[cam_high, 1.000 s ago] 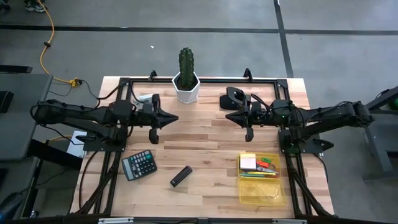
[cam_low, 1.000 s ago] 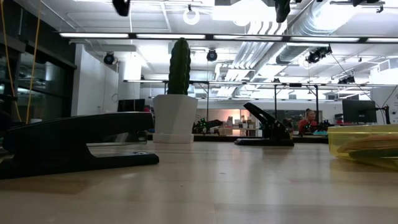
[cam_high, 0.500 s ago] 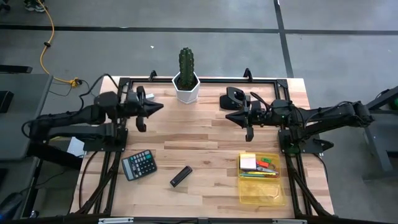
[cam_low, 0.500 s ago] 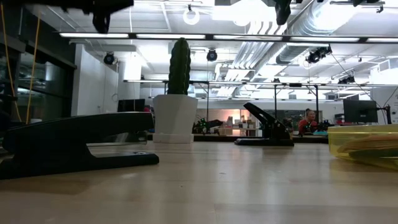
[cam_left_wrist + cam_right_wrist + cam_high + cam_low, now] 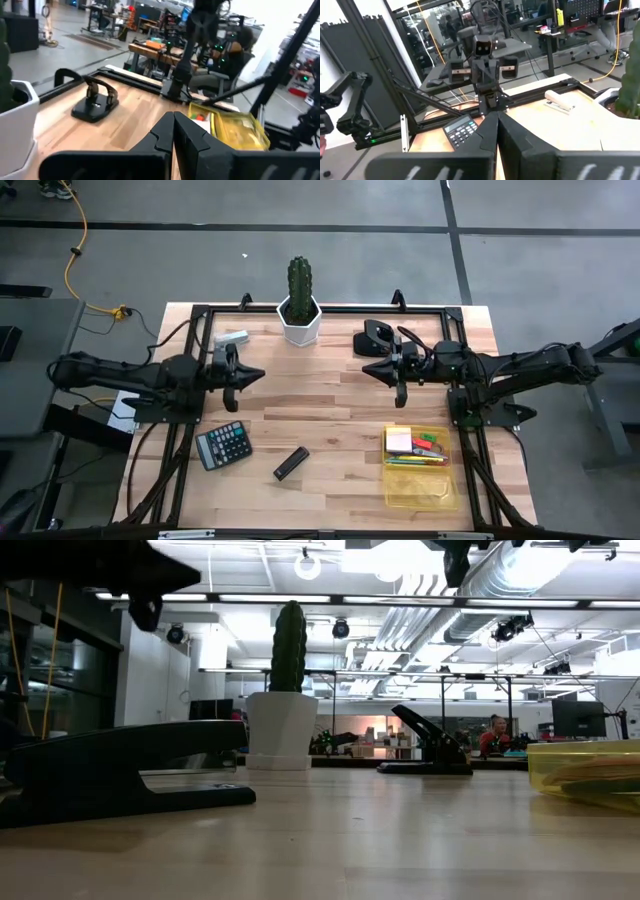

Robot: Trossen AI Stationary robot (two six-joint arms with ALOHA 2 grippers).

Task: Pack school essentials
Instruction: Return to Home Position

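The school essentials lie in a yellow see-through box [image 5: 420, 468] near the table's right near corner: a sticky-note pad [image 5: 399, 440] and thin pens [image 5: 428, 450] rest on its floor. The left wrist view shows the box [image 5: 235, 131] too. My left gripper [image 5: 258, 373] hovers shut over the table's left middle, above and behind the calculator [image 5: 223, 445]. My right gripper [image 5: 368, 367] hovers shut over the right middle, behind the box. The fingers are pressed together in both wrist views, left gripper [image 5: 173, 125] and right gripper [image 5: 497, 120]. Scissors are not visible.
A potted cactus [image 5: 299, 305] stands at the far edge, a black hole punch [image 5: 377, 335] to its right and a small white stapler [image 5: 232, 337] to its left. A black bar-shaped stapler [image 5: 291, 463] lies near the middle front. Bare wood stretches between the grippers.
My left gripper drew back toward the table's left edge, swung toward the far edge on the way, then came back and sank lower. It stayed shut. Nothing on the table moved.
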